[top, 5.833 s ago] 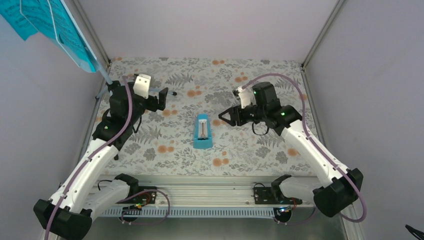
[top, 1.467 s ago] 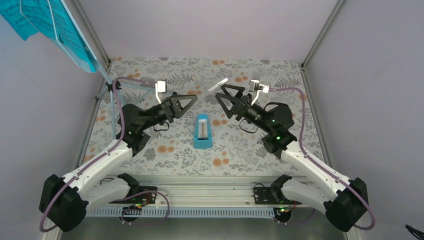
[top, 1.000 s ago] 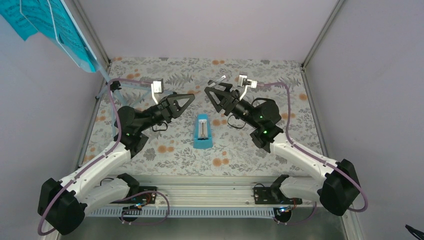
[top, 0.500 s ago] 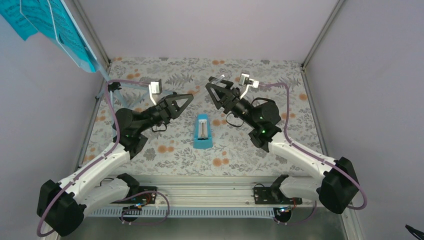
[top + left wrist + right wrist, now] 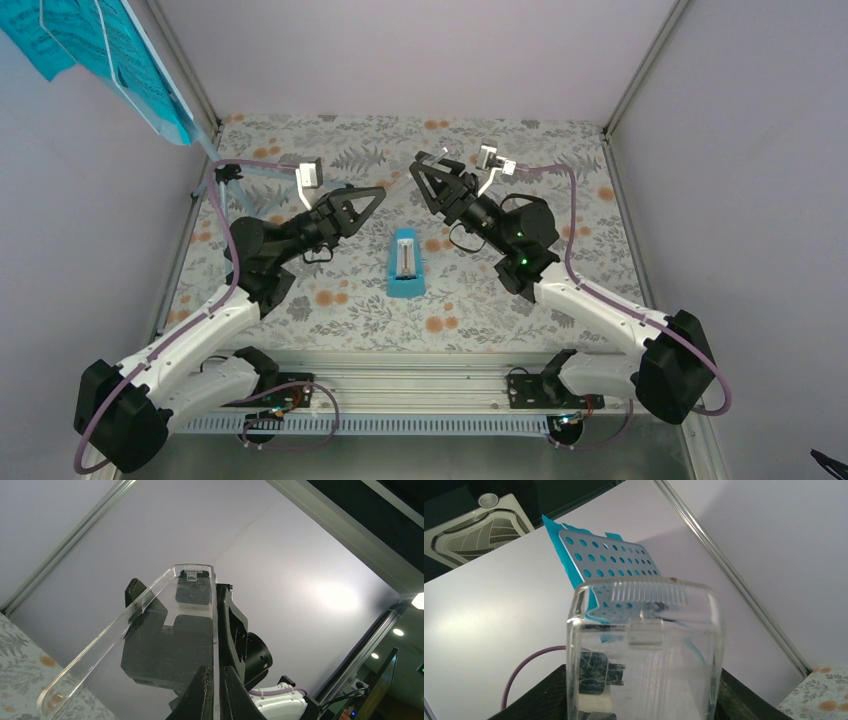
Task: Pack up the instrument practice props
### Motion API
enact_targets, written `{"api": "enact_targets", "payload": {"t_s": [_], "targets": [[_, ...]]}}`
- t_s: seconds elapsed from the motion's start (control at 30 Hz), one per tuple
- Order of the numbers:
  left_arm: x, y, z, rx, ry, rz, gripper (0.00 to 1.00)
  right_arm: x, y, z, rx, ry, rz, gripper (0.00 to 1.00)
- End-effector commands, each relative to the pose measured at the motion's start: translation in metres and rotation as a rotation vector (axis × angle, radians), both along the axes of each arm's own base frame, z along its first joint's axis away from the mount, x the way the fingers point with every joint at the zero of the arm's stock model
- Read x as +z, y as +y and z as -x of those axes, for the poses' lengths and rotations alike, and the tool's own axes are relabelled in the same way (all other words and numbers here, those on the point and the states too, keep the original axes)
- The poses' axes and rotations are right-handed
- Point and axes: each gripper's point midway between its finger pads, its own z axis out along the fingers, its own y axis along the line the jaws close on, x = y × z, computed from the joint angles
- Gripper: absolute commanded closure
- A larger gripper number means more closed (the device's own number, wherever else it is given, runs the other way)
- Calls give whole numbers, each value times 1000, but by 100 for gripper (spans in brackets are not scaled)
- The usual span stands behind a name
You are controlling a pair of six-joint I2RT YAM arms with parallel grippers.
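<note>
While hovering raised, flanking metronome [image 5: 404, 262] below, lengthwise near-to-far on table [image 5: 500, 300].
Clamped shut on clear plastic cover's thin edge, at left fingers [image 5: 366, 199]; seemingly half-parted, holding the same cover, at right fingers [image 5: 436, 182]; about equally near.

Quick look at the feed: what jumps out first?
The small blue metronome sits alone mid-table on the floral cloth, flanked by the left gripper and right gripper, raised with tips facing each other. At the far-left corner stands the pale blue music stand holding turquoise sheet-music pages.
</note>
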Motion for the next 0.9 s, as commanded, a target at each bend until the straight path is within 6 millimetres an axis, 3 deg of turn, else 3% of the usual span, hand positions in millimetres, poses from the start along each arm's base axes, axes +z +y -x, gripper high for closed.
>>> {"api": "enact_targets", "payload": {"t_s": [0.0, 0.07, 0.2, 0.3, 0.37, 0.47, 0.63, 0.87], "targets": [[4, 2, 3, 4, -29, 11, 98, 13, 1, 5, -16, -60, -13, 56], [1, 1, 2, 7, -24, -3, 89, 12, -1, 5, -34, -63, 0, 57], [-7, 1, -2, 46, -22, -55, 48, 5, -9, 2, -117, -71, 74, 57], [-21, 2, -9, 103, -11, -140, 23, -14, -20, -3, -210, -43, 185, 57], [-36, 3, -17, 156, 2, -221, 13, -29, -31, -6, -279, -23, 263, 57], [-66, 4, -31, 225, 4, -384, 5, -56, -51, -7, -373, 18, 385, 57], [-123, -8, -56, 241, 2, -689, 7, -94, -86, 1, -477, 88, 524, 56], [-165, -36, -71, 179, -22, -851, 7, -130, -109, 11, -521, 157, 599, 56]]}}
